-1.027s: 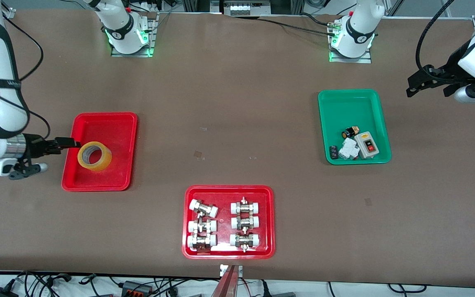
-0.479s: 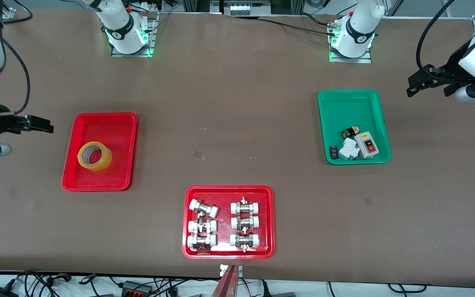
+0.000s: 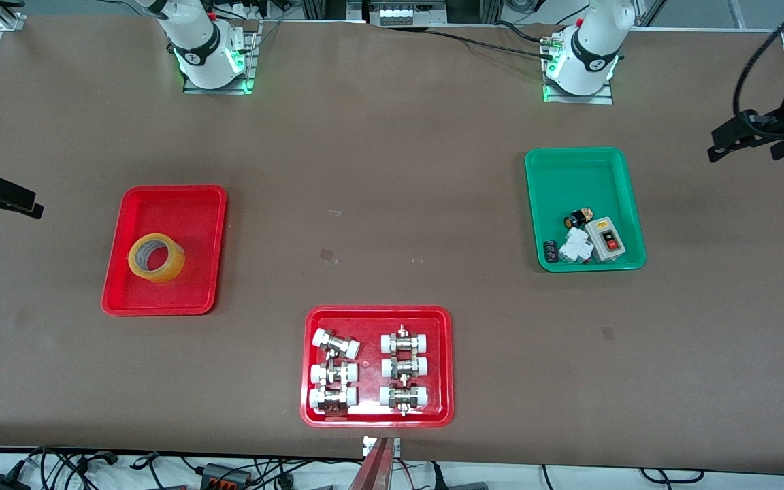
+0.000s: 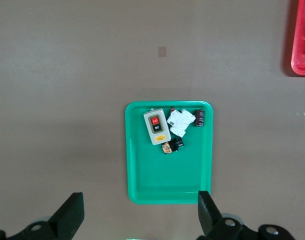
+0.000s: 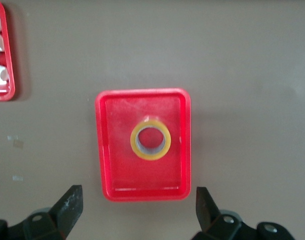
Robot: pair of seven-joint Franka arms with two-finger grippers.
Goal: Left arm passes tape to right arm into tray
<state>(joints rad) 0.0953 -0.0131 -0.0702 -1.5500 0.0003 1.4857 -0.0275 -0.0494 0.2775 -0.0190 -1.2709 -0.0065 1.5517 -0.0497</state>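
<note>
Though both arms are mostly cut off at the table's ends, the right gripper (image 5: 135, 210) and left gripper (image 4: 137, 215) hang empty, fingers spread wide. Inside the tray (image 3: 191, 201) lies the tape (image 3: 156, 257). Small parts in the green tray (image 3: 572, 170) are hard to identify, and nothing touches the tray of fittings (image 3: 377, 314).

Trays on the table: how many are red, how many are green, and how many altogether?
Red trays: 2, one holding the tape, one holding fittings
Green trays: 1
Total: 3
</note>
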